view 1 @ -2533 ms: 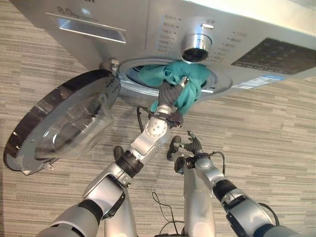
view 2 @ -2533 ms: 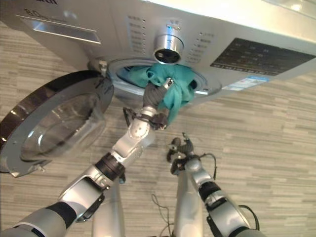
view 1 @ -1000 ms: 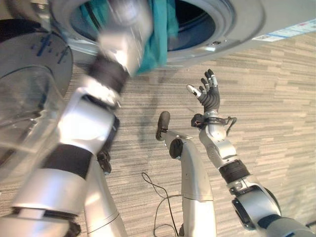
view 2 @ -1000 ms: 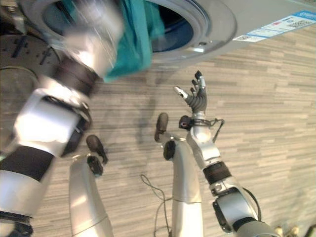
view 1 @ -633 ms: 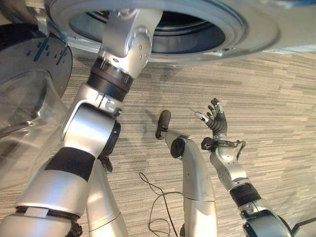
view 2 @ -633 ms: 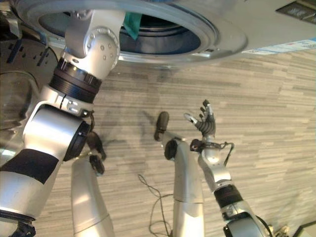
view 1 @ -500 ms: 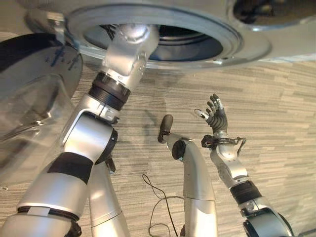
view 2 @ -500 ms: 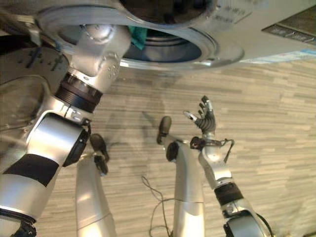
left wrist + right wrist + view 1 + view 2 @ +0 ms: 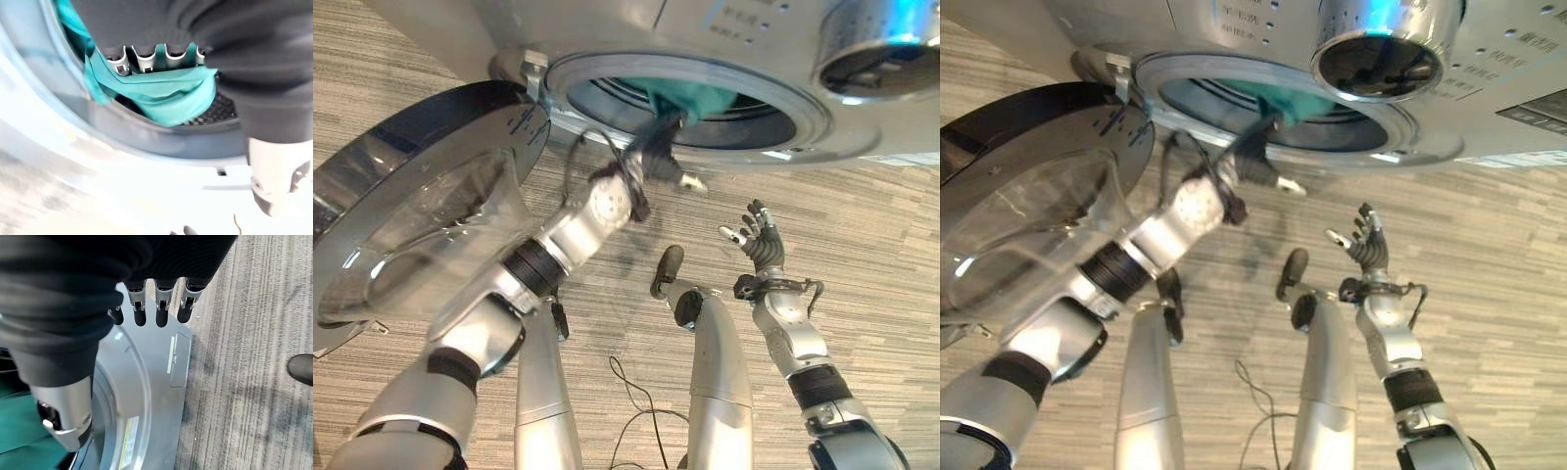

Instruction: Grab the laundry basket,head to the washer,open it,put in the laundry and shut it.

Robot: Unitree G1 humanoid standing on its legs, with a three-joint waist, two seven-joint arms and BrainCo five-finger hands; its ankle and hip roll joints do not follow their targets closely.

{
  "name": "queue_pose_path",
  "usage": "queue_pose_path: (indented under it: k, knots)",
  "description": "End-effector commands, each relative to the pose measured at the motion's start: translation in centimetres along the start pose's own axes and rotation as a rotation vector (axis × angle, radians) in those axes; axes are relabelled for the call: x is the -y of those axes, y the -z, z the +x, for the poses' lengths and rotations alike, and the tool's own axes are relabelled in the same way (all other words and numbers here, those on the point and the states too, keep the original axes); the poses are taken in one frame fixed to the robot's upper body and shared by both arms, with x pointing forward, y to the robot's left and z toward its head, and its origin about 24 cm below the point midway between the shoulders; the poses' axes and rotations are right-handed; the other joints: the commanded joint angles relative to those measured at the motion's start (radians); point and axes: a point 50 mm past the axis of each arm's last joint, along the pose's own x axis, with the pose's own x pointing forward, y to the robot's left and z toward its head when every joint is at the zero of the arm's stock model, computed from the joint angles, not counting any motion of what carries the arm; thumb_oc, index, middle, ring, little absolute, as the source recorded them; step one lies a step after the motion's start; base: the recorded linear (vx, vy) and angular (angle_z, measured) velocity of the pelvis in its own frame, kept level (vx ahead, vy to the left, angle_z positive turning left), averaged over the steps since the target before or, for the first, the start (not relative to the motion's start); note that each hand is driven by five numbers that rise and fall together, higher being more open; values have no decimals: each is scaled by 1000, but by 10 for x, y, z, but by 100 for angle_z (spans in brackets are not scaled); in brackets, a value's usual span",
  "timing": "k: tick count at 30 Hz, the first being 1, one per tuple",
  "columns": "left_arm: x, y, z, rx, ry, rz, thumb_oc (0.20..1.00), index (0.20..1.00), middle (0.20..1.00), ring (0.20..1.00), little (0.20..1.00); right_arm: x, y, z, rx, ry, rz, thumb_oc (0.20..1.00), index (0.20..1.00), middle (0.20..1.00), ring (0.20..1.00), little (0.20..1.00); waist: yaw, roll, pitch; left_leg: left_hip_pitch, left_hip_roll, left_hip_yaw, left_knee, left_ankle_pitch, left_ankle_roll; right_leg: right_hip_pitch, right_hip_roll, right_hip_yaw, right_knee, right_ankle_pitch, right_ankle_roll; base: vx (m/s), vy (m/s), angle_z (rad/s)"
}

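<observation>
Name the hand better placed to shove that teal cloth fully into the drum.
Left. The left hand is at the drum opening, touching the teal cloth. The right hand hangs open and low, away from the washer.

— Washers? One washer [image 9: 636,39], with one round door [image 9: 421,206] swung open.
— Laundry? One teal cloth [image 9: 161,93] in the drum.
— Hands? Two: left hand [image 9: 658,162], right hand [image 9: 759,240].

Washer [image 9: 607,29] silver-grey, door [image 9: 421,211] black-rimmed with clear glass — laundry [image 9: 166,95] in the drum teal. Floor [image 9: 891,245] striped beige and grey-brown.
</observation>
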Motion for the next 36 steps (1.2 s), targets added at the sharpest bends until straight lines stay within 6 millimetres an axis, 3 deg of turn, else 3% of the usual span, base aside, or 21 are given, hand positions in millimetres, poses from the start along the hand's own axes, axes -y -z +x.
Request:
queue_pose_path:
  k: [1,10,13,14,16,17,20,22,24,26,30,31,33,36]
  knots:
    - [0,-45,3,224,34,-8,1000,1000,1000,1000,1000,19,8,-9,-16,28,-48,1000,1000,1000,1000,1000,-42,28,-84,21,20,-26,-158,83,58,69,62,25,-40,-104,42,0,0,0]
    - [-5,-51,1,262,19,19,1000,1000,1000,1000,1000,18,12,-8,-25,4,-69,1000,1000,1000,1000,1000,-37,30,-70,40,21,-26,-212,114,52,89,62,14,-80,-85,49,-11,4,0]
    - [0,-49,4,260,36,229,1000,1000,1000,1000,1000,28,18,-8,-58,19,-130,1000,1000,1000,1000,1000,-41,31,-67,38,21,-25,-220,121,52,83,61,19,-80,-83,52,-9,11,-1]
    - [12,-52,8,254,74,250,1000,1000,1000,1000,1000,26,20,-8,-62,12,-136,1000,1000,1000,1000,1000,-49,29,-64,37,23,-25,-220,122,50,81,63,21,-80,-83,52,0,0,0]
    - [16,-53,15,235,63,265,1000,1000,1000,1000,1000,24,20,-7,-60,9,-131,1000,1000,1000,1000,1000,-50,25,-61,37,25,-25,-223,124,48,79,63,23,-82,-83,51,0,0,0]
    - [29,-57,29,199,55,314,1000,1000,1000,1000,1000,13,11,2,-31,7,-89,1000,1000,1000,1000,1000,-61,17,-60,34,26,-27,-228,130,45,76,66,24,-86,-82,50,0,0,0]
    - [65,-41,36,66,119,328,1000,1000,1000,1000,1000,-11,4,14,-19,-34,-69,1000,1000,1000,1000,1000,-70,11,-47,27,28,-25,-234,135,43,71,71,26,-89,-78,45,-6,-6,-1]
    - [69,-27,39,-19,87,371,1000,1000,1000,1000,1000,-22,-4,15,17,-58,-62,1000,1000,1000,1000,1000,-79,1,-39,31,36,-20,-248,139,41,74,73,28,-98,-69,45,-11,-7,-2]
    - [43,-3,38,-138,-94,266,1000,1000,1000,1000,1000,-19,-24,5,120,-88,-45,1000,1000,1000,1000,1000,-90,-22,-29,39,47,-17,-265,143,39,79,81,25,-115,-57,47,-19,-51,-4]
    - [37,14,37,-263,-185,158,1000,1000,1000,1000,1000,-17,-25,-3,142,-92,-44,1000,1000,1000,1000,1000,-104,-48,-23,40,55,-18,-271,147,39,84,90,19,-127,-45,49,-6,-91,-16]
    - [-51,17,46,-352,-521,-68,1000,1000,1000,1000,1000,-35,-16,-18,137,-193,-77,1000,1000,1000,1000,1000,-175,-92,-34,42,80,-15,-263,153,34,85,120,24,-153,-6,59,5,-44,-22]
    - [-70,21,44,-373,-563,-105,1000,1000,1000,1000,1000,-35,-16,-20,136,-205,-84,1000,1000,1000,1000,1000,-188,-94,-40,42,84,-14,-262,153,33,85,123,26,-157,-2,59,28,-33,-18]
    - [-91,24,41,-388,-614,-184,1000,1000,1000,1000,1000,-31,-10,-23,111,-220,-115,1000,1000,1000,1000,1000,-207,-93,-56,47,90,-17,-268,155,28,87,129,29,-171,4,60,28,-35,-24]
    - [-105,18,42,-362,-651,-236,1000,1000,1000,1000,1000,-23,-4,-24,86,-214,-144,1000,1000,1000,1000,1000,-212,-72,-71,64,86,-17,-304,167,25,96,125,28,-186,1,57,17,-6,-8]
